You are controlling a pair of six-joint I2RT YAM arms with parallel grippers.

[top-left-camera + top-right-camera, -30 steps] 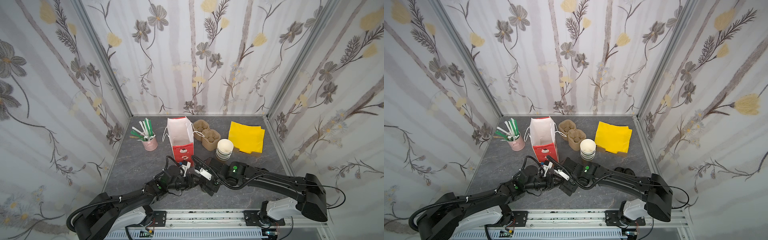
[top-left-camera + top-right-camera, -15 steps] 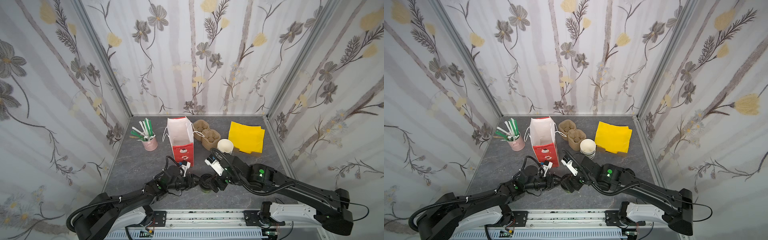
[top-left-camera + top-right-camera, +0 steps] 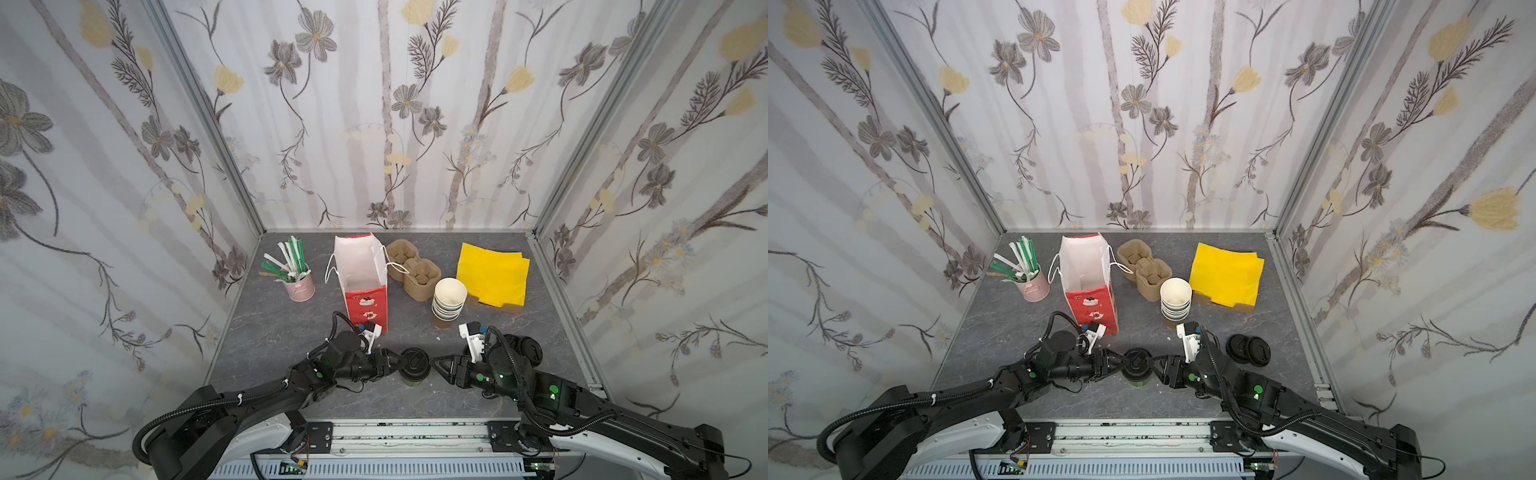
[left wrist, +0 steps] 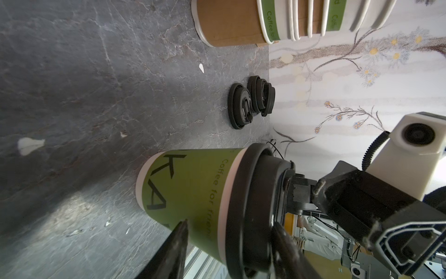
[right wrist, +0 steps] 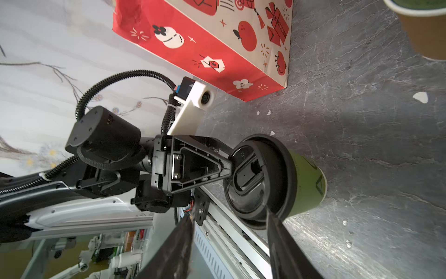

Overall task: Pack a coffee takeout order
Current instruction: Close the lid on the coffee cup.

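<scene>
Both arms crowd the cup [image 4: 193, 186] — left gripper [image 3: 395, 360] bracing, right gripper [image 3: 436, 363] at the lid [image 5: 251, 178], probably seating it; clamped or loose, can't tell.

front centre | lidded cup [image 3: 411, 376] — left tool [image 3: 395, 364] and right tool [image 3: 435, 365] at its lid [image 3: 413, 358] | red bag [image 3: 368, 305] behind

The right arm [image 3: 552, 392] is swinging back from the centre toward the lower right of the frame. The right gripper [image 3: 435, 363], earlier reaching over the cup [image 3: 414, 369] beside the left gripper [image 3: 398, 362], is now meeting the cup's right rim. The cup is showing in full, and the lids [image 3: 527, 347] at lower right are coming uncovered.
</scene>
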